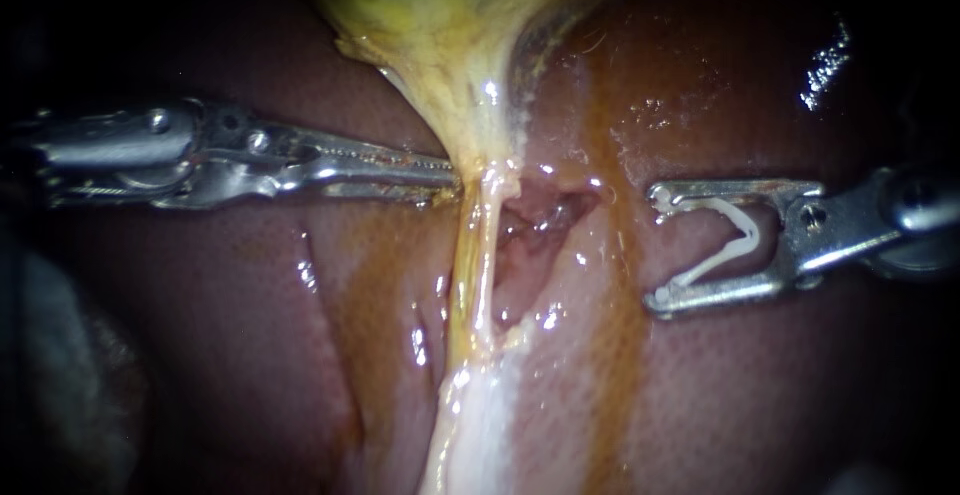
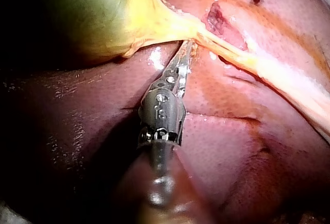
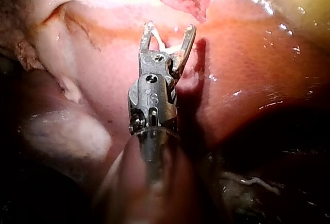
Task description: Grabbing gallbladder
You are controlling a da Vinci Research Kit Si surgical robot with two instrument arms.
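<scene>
The yellow-green gallbladder narrows downward into a stretched neck and a pale tube. My left instrument comes in level from the left. Its slim toothed jaws stand almost together, and their tips pinch the left edge of the neck. In the left wrist view the left instrument reaches under the yellow strand beside the gallbladder. My right instrument hangs off to the right over the liver, clear of the tube. Its wide-set jaws carry a white clip, and the right wrist view shows the clip seated between them.
Dark red liver lies all around, wet and streaked with orange. A raw pink opening gapes just right of the neck, between the two instruments. It lies ahead of the right instrument in the right wrist view.
</scene>
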